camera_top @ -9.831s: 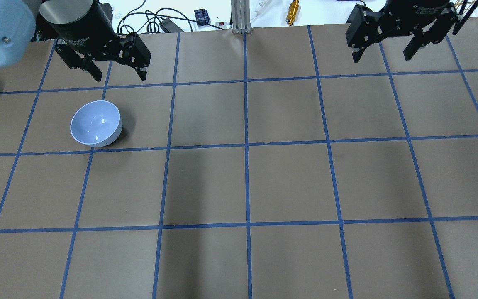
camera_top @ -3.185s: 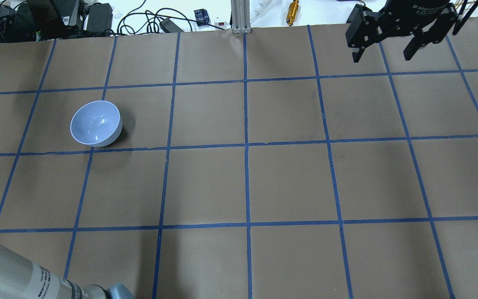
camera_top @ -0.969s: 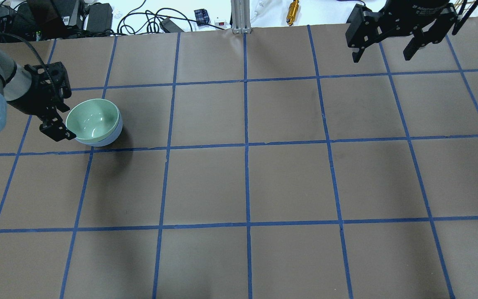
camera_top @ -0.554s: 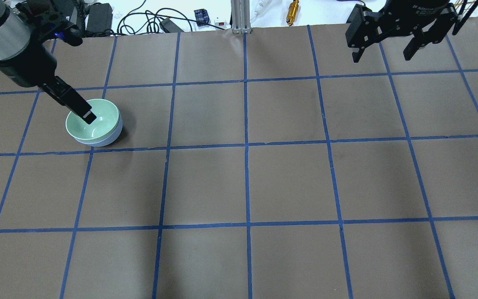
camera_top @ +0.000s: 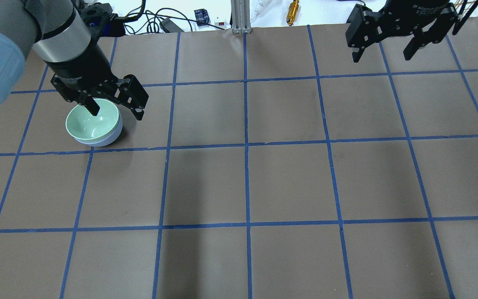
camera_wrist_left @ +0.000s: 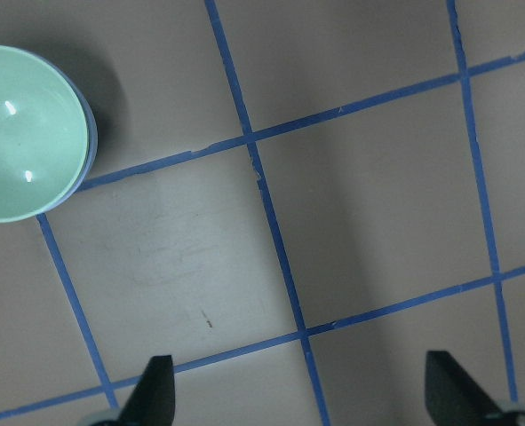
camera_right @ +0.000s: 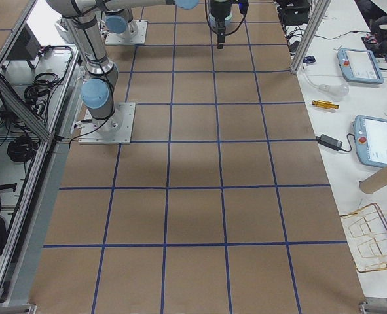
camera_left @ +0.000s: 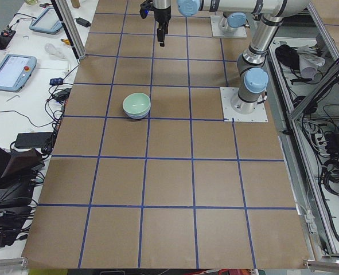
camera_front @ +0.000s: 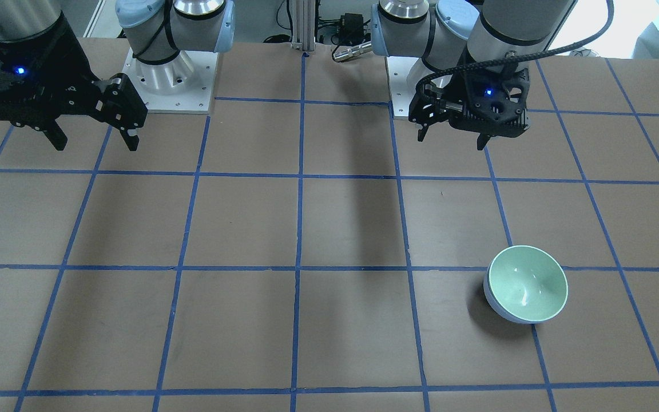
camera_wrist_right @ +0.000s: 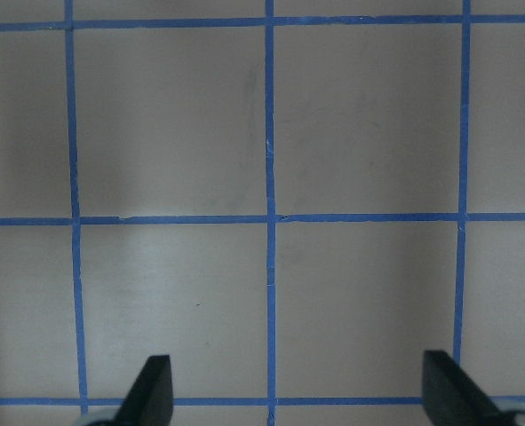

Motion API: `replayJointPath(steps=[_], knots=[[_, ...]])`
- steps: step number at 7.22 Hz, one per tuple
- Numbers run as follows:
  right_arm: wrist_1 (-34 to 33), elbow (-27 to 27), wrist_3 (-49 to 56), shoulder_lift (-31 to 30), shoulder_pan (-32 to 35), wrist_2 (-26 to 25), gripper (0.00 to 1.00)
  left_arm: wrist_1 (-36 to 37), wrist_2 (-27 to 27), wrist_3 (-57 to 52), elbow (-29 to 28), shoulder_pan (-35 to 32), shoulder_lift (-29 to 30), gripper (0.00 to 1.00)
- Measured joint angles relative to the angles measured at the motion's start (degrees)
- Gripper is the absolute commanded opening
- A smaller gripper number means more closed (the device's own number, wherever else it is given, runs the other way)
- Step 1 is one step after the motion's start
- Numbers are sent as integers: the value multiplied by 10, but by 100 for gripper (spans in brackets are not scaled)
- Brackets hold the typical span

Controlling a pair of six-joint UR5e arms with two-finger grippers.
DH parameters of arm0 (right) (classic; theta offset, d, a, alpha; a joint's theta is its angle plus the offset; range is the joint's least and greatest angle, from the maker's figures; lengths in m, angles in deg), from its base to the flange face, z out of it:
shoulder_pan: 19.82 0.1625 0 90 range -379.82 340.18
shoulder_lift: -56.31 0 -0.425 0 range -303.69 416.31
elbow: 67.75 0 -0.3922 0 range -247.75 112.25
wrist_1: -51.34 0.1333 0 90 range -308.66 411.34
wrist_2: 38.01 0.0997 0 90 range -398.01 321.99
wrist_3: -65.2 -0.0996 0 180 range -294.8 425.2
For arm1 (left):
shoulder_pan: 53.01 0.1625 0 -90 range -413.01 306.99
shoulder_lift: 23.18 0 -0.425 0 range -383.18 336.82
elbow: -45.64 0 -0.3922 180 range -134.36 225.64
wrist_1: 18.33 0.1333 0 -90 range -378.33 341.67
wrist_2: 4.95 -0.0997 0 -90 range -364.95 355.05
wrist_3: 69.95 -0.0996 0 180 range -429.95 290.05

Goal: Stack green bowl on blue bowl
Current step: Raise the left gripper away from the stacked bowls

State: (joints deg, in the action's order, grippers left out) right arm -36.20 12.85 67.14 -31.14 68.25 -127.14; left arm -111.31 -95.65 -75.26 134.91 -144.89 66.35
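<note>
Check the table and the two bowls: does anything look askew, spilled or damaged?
Nothing stands out. The green bowl sits upright, nested in the blue bowl, with no spill or crack visible. The left gripper and right gripper hang open, clear of the stack.

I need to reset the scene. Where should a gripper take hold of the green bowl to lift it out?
Pinch the rim of the green bowl from straight above, one finger inside, one outside. It sits upright, nested in the blue bowl, which hides most of its outer wall, so the thin exposed rim looks like the only free part.
</note>
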Motion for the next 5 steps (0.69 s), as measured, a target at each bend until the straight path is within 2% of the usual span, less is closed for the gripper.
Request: replayJointPath(steps=[2,5], knots=[[0,0,0,0,0,0,100,2,-4,46,-33,-7,15,100],[0,0,0,0,0,0,100,5,0,62,-47,-7,27,100]])
